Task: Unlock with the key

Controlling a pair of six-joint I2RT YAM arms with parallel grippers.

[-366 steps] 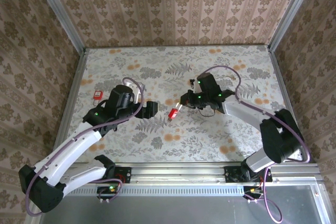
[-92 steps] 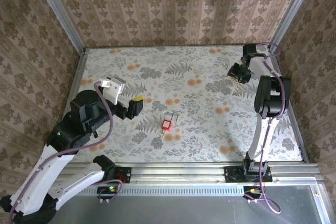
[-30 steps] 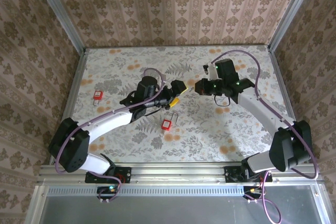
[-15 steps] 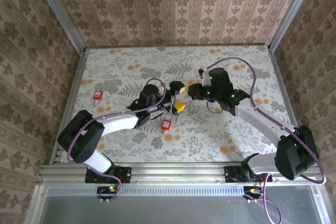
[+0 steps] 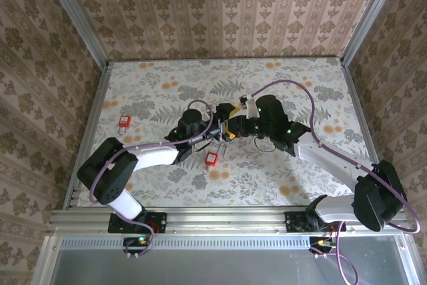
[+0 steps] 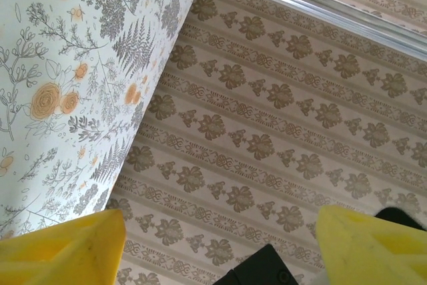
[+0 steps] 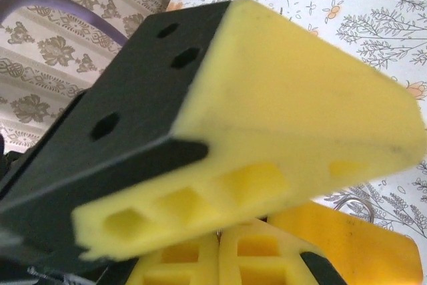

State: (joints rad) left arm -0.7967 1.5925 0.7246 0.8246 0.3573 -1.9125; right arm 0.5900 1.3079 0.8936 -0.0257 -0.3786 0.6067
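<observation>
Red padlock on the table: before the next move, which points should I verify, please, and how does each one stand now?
1. Red padlock lies on the table, unheld: ok.
2. Left arm jaws apart, pads gripping nothing: ok.
3. Right arm jaws shut; key inside them: cannot tell.
4. Room between the two arms' jaws: not ok, they crowd together beside the padlock.
5. Small red object at the left lies away from both arms: ok.
</observation>
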